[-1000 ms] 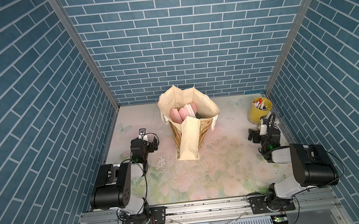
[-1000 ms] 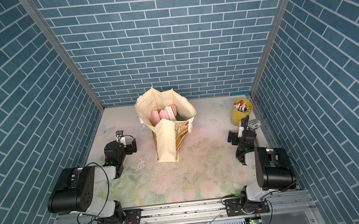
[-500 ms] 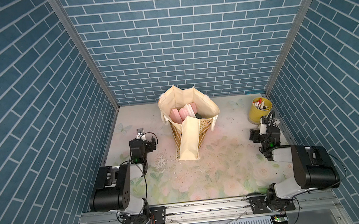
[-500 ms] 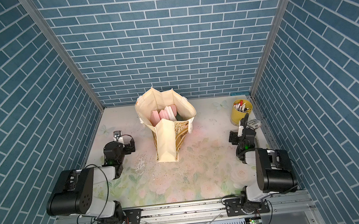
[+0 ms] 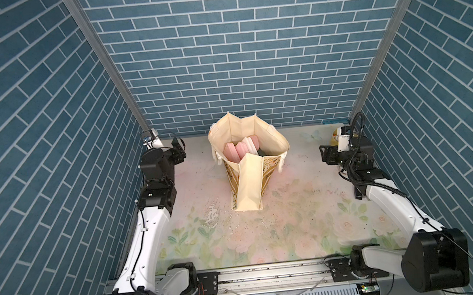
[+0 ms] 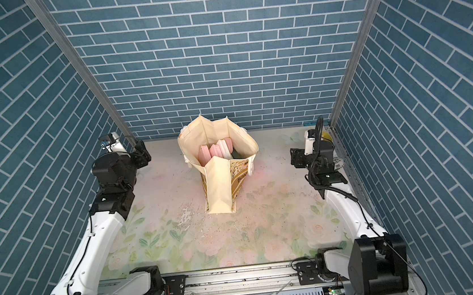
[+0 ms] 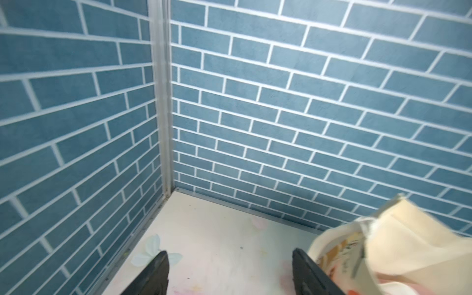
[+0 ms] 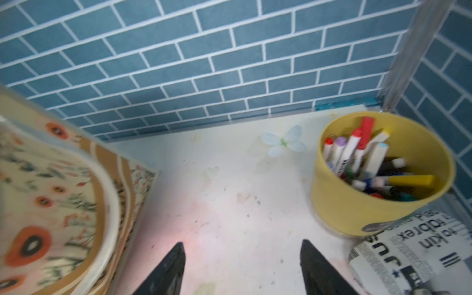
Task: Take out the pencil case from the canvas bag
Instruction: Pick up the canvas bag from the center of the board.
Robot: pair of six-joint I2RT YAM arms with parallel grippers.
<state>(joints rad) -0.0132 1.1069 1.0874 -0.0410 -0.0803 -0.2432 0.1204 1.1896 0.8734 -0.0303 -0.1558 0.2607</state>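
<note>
Brick-walled surface (image 5: 306, 182) is being shared by both arms' partly open jaws and the canvas bag (image 5: 271, 136); its seemingly pink pencil case (image 5: 231, 153) is being judged soft, light, pinchable on top.

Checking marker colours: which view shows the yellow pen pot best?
Right wrist view: the yellow pen pot is close, markers visible. In both top views the right arm hides most of it; the left wrist view misses it.

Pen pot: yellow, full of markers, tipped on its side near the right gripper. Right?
Not tipped. The pen pot stands upright, mouth up, with the markers standing in it. Yellow, full and near the right gripper all hold. The right wrist view shows it.
</note>
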